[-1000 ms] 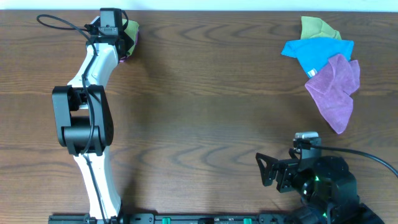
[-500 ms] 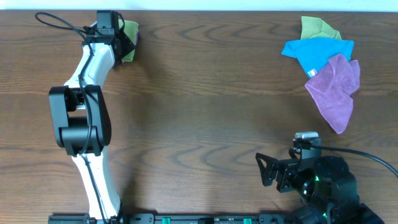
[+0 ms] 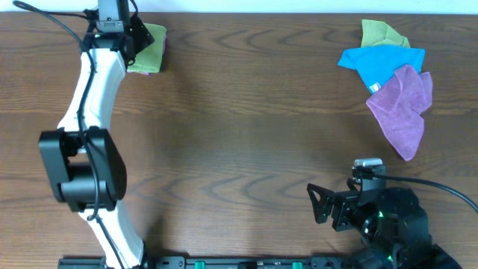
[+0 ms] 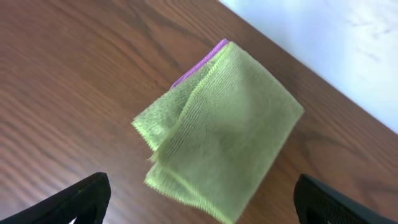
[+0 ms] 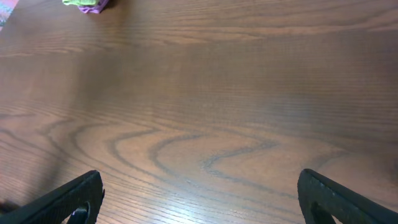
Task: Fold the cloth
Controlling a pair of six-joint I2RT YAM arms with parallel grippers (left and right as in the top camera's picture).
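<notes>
L arm (image 3: 95,82): smooth white rounded links w/ chunky black joint housings (image 3: 78,168). A thin black cable (image 3: 56,16) loops off its top end, and more black cable runs along the white shells. There is a black cam block (image 3: 112,10) at the wrist.

R arm (image 3: 392,224): nearly all black and bulky, w/ a small green light (image 3: 379,216) and a light grey block (image 3: 368,164) on top. Its own black lead (image 3: 437,184) goes off to the side.

Fingers (image 4: 78,200) on both arms are matte black w/ wedge-shaped tips. The base rail (image 3: 224,263) is black w/ green bits.
</notes>
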